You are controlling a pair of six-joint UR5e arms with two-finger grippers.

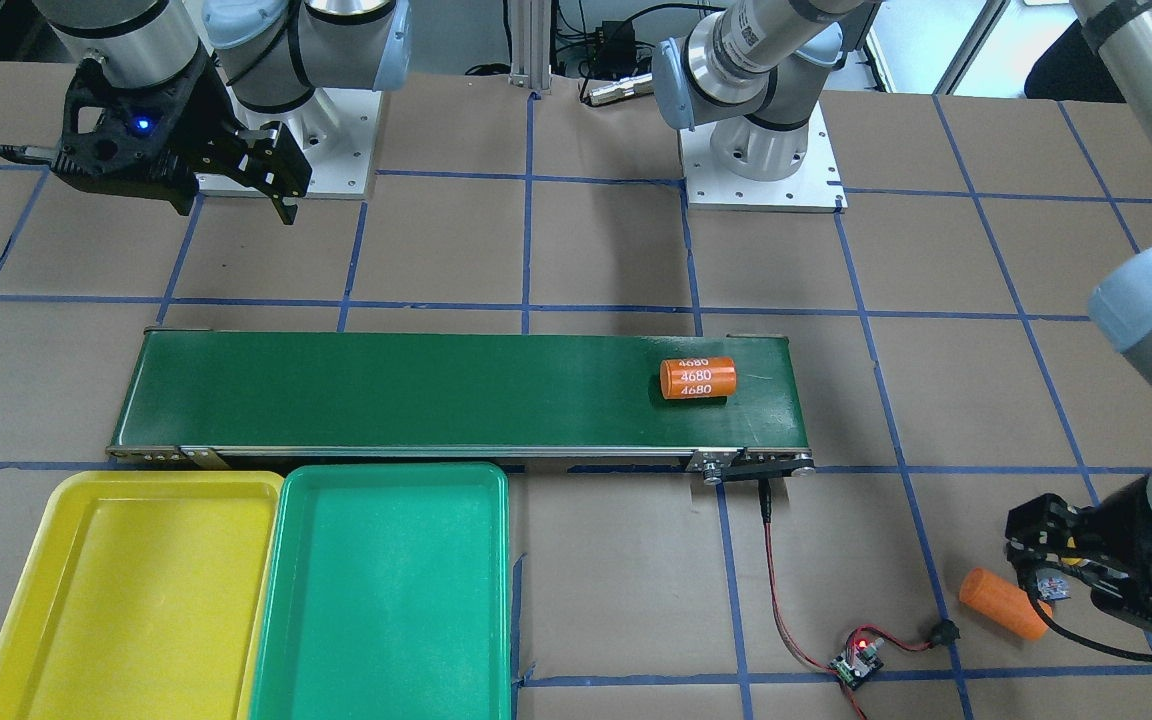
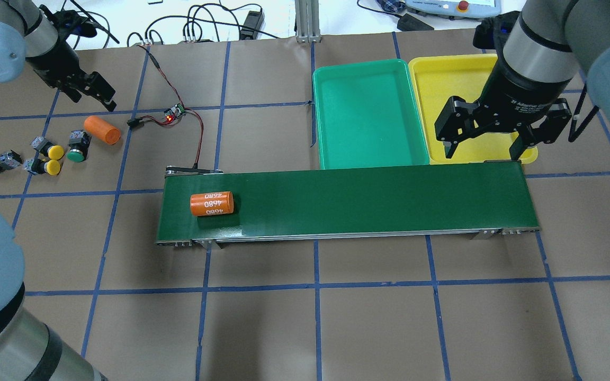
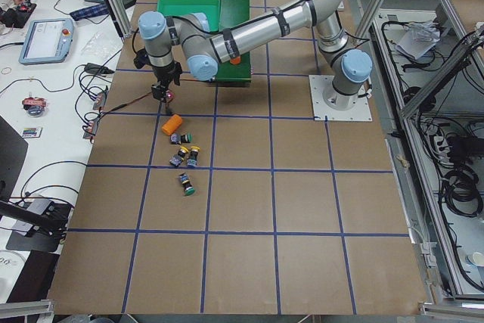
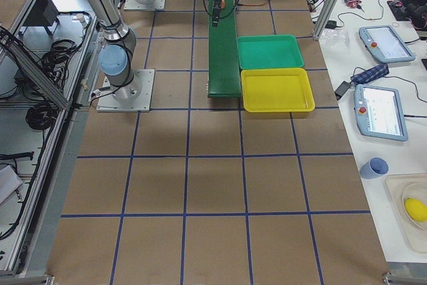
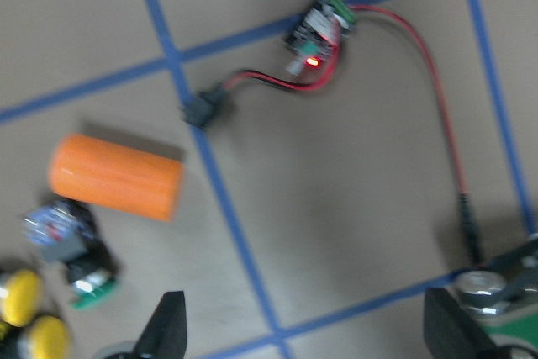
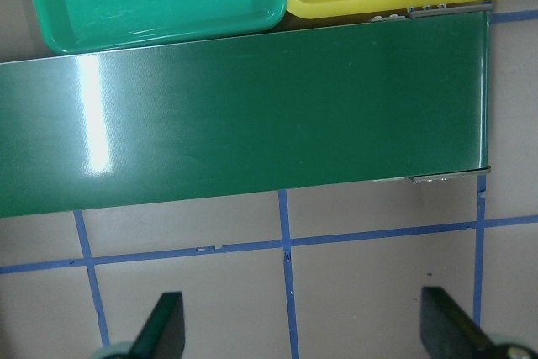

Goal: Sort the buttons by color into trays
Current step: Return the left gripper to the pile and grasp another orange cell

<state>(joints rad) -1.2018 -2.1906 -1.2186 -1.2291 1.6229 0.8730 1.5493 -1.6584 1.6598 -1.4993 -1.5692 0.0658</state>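
Now: four buttons are clustered off the belt's left end, with a loose cylinder lying between them and the spread left gripper. Another cylinder is laid on the belt. A green tray and yellow tray are set along its far side toward the right end, and the spread right gripper is held above that end.

Yellow tray, green tray, dark-green belt, white-lettered orange cylinder, two yellow-capped buttons, seemingly two green-capped buttons.
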